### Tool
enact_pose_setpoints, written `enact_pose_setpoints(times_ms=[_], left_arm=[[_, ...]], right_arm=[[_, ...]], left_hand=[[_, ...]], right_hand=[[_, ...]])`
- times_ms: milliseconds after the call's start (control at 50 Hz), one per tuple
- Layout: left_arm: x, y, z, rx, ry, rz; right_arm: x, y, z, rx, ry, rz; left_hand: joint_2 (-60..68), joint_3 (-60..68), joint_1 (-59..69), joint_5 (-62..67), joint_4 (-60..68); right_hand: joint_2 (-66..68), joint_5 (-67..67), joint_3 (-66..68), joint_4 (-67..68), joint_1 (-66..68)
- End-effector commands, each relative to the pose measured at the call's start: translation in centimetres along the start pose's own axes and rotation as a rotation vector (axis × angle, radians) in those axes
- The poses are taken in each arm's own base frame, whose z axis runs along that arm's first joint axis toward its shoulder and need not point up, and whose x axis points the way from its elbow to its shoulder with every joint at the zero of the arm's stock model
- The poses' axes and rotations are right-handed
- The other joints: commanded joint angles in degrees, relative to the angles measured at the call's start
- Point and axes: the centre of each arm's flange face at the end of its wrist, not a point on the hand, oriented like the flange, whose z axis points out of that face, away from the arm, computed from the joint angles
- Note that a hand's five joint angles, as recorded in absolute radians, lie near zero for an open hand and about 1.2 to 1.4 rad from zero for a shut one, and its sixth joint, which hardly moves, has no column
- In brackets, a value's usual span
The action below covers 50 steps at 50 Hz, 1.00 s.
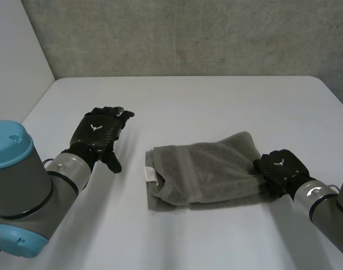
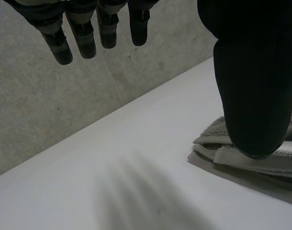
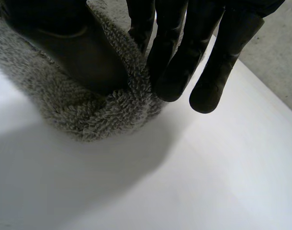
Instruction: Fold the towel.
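Observation:
A grey towel (image 1: 205, 169) lies folded into a thick rectangle on the white table (image 1: 188, 95), with a white label at its left end. My right hand (image 1: 278, 169) is at the towel's right edge. In the right wrist view its thumb and fingers (image 3: 174, 62) pinch a rolled fold of the towel (image 3: 103, 115) just above the table. My left hand (image 1: 101, 132) hovers over the bare table to the left of the towel, fingers (image 2: 84, 38) straight and spread, holding nothing. Beyond its thumb I see the towel's labelled end (image 2: 261, 160).
A grey concrete wall (image 1: 188, 34) runs along the table's far edge, and a white panel (image 1: 14, 50) stands at the far left. Bare table surrounds the towel on all sides.

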Motion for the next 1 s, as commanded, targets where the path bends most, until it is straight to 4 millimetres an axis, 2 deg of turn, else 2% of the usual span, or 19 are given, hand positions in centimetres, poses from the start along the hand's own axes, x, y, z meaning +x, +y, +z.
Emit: enact_pose_setpoints(times_ms=[20, 100, 120, 140, 160, 240, 300, 420, 620, 660, 720, 740, 760, 780, 880, 940, 960, 980, 1000], left_arm=[[0.0, -0.2, -0.2, 0.005, -0.001, 0.001], [-0.1, -0.5, -0.4, 0.012, -0.004, 0.000], [-0.1, -0.5, -0.4, 0.012, -0.004, 0.000], [-0.1, -0.4, -0.4, 0.008, -0.003, 0.000], [-0.1, -0.4, -0.4, 0.008, -0.003, 0.000], [0.0, 0.0, -0.6, -0.003, -0.001, -0.002], [0.0, 0.0, -0.6, -0.005, -0.003, -0.002], [0.1, 0.2, -0.7, -0.010, 0.001, -0.002], [0.1, 0.3, -0.7, -0.013, 0.002, -0.003], [0.1, 0.3, -0.7, -0.012, 0.002, -0.002], [0.1, 0.4, -0.7, -0.015, 0.002, -0.003], [0.1, 0.4, -0.7, -0.014, 0.004, -0.003], [0.1, 0.4, -0.7, -0.014, 0.004, -0.003], [0.1, 0.4, -0.7, -0.015, 0.002, -0.002], [0.1, 0.3, -0.8, -0.012, 0.002, -0.002], [0.0, -0.1, -0.7, -0.001, -0.002, -0.001], [-0.1, -0.4, -0.6, 0.009, -0.005, 0.000], [-0.1, -0.4, -0.6, 0.009, -0.005, 0.000], [-0.2, -0.9, -0.7, 0.024, -0.008, 0.003]], right_arm=[[-1.3, -5.2, -0.6, 0.156, -0.009, -0.042], [-3.0, -6.8, -1.1, 0.195, -0.049, -0.011], [-3.3, -6.7, -1.2, 0.180, -0.054, 0.021], [-3.3, -6.7, -1.2, 0.179, -0.054, 0.021], [-3.4, -6.4, -1.3, 0.159, -0.054, 0.045], [-3.6, -5.3, -1.6, 0.111, -0.043, 0.052], [-3.7, -5.0, -1.7, 0.101, -0.045, 0.045], [-0.6, -1.9, -1.4, 0.019, 0.027, 0.098], [1.1, 0.4, -1.5, -0.011, 0.039, 0.093], [1.2, 0.7, -1.4, -0.014, 0.046, 0.092], [1.3, 1.0, -1.1, 0.000, 0.058, 0.089], [1.3, 1.1, -0.9, 0.005, 0.060, 0.087], [1.3, 1.1, -0.9, 0.005, 0.060, 0.087], [1.3, 1.1, -0.8, 0.013, 0.058, 0.087], [1.6, 0.1, -0.5, 0.057, 0.055, 0.074], [1.9, -2.4, -0.4, 0.132, 0.061, 0.037], [0.8, -4.7, -0.7, 0.196, 0.028, 0.002], [0.8, -4.7, -0.7, 0.197, 0.027, 0.002], [-0.8, -7.1, -1.2, 0.262, -0.020, -0.036]], left_hand=[[0.55, 0.48, -0.07, -1.52, 0.47], [0.55, 0.48, -0.07, -1.52, 0.47], [0.55, 0.48, -0.07, -1.52, 0.47], [0.55, 0.48, -0.07, -1.52, 0.47], [0.55, 0.48, -0.07, -1.52, 0.47], [0.55, 0.48, -0.07, -1.52, 0.47], [0.55, 0.48, -0.07, -1.52, 0.47], [0.55, 0.48, -0.07, -1.52, 0.47], [0.55, 0.48, -0.07, -1.52, 0.47], [0.55, 0.48, -0.07, -1.52, 0.47], [0.55, 0.48, -0.07, -1.52, 0.47], [0.55, 0.48, -0.07, -1.52, 0.47], [0.55, 0.48, -0.07, -1.52, 0.47], [0.55, 0.48, -0.07, -1.52, 0.47], [0.55, 0.48, -0.07, -1.52, 0.47], [0.76, 0.69, 0.14, -1.31, 0.68], [1.09, 1.03, 0.48, -0.97, 1.02], [1.10, 1.03, 0.48, -0.96, 1.02], [1.60, 1.53, 0.98, -0.46, 1.52]], right_hand=[[4.47, 4.11, 3.64, 3.18, 7.80], [4.47, 4.11, 3.64, 3.18, 7.80], [-24.62, -24.98, -25.44, -25.90, -21.28], [-24.91, -25.27, -25.73, -26.19, -21.57], [-38.23, -38.59, -39.06, -39.51, -34.90], [-40.72, -41.08, -41.54, -42.00, -37.38], [-40.55, -40.91, -41.38, -41.84, -37.22], [-39.88, -40.24, -40.71, -41.16, -36.54], [-45.61, -45.97, -46.43, -46.89, -42.27], [-43.41, -43.77, -44.24, -44.70, -40.08], [-27.27, -27.63, -28.09, -28.55, -23.93], [-13.28, -13.64, -14.10, -14.56, -9.94], [-13.14, -13.50, -13.96, -14.42, -9.80], [4.29, 3.93, 3.47, 3.01, 7.63], [4.47, 4.11, 3.64, 3.18, 7.80], [4.47, 4.11, 3.64, 3.18, 7.80], [4.47, 4.11, 3.64, 3.18, 7.80], [4.47, 4.11, 3.64, 3.18, 7.80], [4.47, 4.11, 3.64, 3.18, 7.80]])
